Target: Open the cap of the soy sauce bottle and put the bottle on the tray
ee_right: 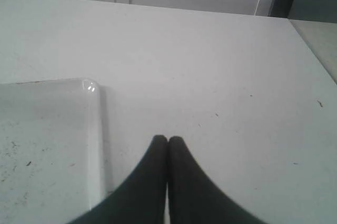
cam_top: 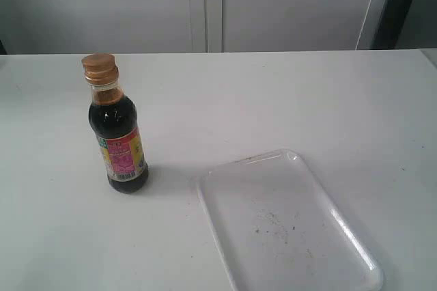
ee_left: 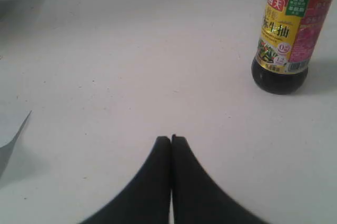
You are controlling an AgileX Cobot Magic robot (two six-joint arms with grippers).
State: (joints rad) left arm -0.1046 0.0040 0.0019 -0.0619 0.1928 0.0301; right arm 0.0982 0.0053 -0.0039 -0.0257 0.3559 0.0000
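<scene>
We see the soy sauce bottle (cam_top: 119, 141) upright on the table (cam_top: 307, 100), cap (cam_top: 100, 67) up, beside the tray (cam_top: 213, 226) — left gripper (ee_left: 170, 139) and right gripper (ee_right: 167, 139) both pinched together, empty.

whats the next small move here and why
Probably open the left gripper and ease it toward the small clear soy sauce bottle of dark liquid. The bottle stands upright on the white table, beside the translucent-white rectangular plastic tray, not on it, its golden-orange ribbed cap shut. Both grippers are shut and hold nothing; the right gripper sits by the tray.
</scene>
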